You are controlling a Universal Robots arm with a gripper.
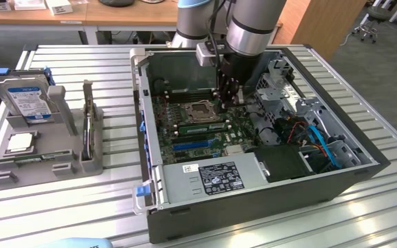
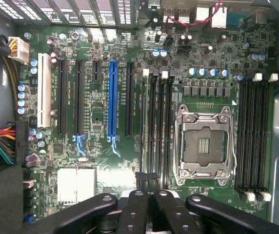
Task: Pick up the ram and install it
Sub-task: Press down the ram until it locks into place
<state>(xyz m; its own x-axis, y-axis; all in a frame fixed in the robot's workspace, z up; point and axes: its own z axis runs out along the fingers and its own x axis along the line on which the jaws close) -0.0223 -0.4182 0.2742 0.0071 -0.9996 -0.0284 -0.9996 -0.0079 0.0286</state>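
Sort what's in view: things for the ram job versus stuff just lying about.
Job: ram in a motherboard slot; gripper, shut over the motherboard; memory slots.
Lying about: hard drive; processor chip; power supply.

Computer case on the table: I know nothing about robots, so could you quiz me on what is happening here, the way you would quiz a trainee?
1. True or false: the gripper hangs inside the open computer case, over the motherboard.
2. Where does the hard drive stand?
A) inside the case
B) upright in the grey holder, at the exterior view's left of the case
C) flat on the floor
3. Fill in: among the black expansion slots, one long slot is coloured ____.
Key: 1 true; 2 B; 3 blue.
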